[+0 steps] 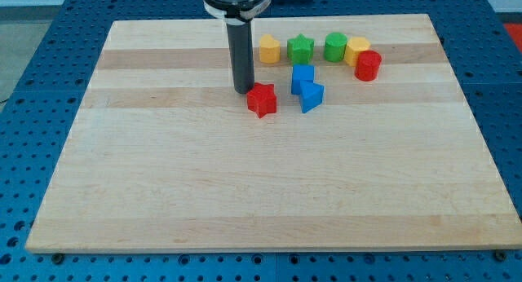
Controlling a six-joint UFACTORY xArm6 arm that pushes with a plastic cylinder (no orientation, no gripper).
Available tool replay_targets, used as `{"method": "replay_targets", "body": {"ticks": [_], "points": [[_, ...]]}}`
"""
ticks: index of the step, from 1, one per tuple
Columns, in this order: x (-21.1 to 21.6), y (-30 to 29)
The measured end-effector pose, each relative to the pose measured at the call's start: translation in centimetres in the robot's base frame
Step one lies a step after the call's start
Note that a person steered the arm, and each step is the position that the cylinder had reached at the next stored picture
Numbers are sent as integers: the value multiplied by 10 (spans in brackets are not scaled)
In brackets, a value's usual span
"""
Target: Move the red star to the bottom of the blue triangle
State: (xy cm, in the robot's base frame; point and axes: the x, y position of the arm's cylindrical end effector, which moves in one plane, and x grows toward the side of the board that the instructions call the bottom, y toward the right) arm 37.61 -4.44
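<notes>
Camera view: my tip [243,90] touches the red star [262,100] near the bench's [163,192] top edge; no pincer visible. A rightward push risks ramming the blue triangle [311,96].

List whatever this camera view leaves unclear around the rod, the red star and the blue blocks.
- Contact: my tip sits at the red star's upper left; touching or a small gap cannot be told.
- Arm: cut off by the view's top edge above the rod.
- Blue triangle: its back edge meets the blue block behind it; touching or apart is unclear.
- Yellow block: partly hidden by the red block.
</notes>
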Motion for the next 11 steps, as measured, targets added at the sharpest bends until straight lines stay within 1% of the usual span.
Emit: {"method": "replay_targets", "body": {"ticks": [1, 2, 3, 4, 5, 6, 7, 8, 9, 10, 11], "points": [[62, 6], [110, 23], [107, 36], [101, 14], [75, -6], [28, -5], [16, 17], [63, 54], [102, 77], [84, 99], [56, 140]]}}
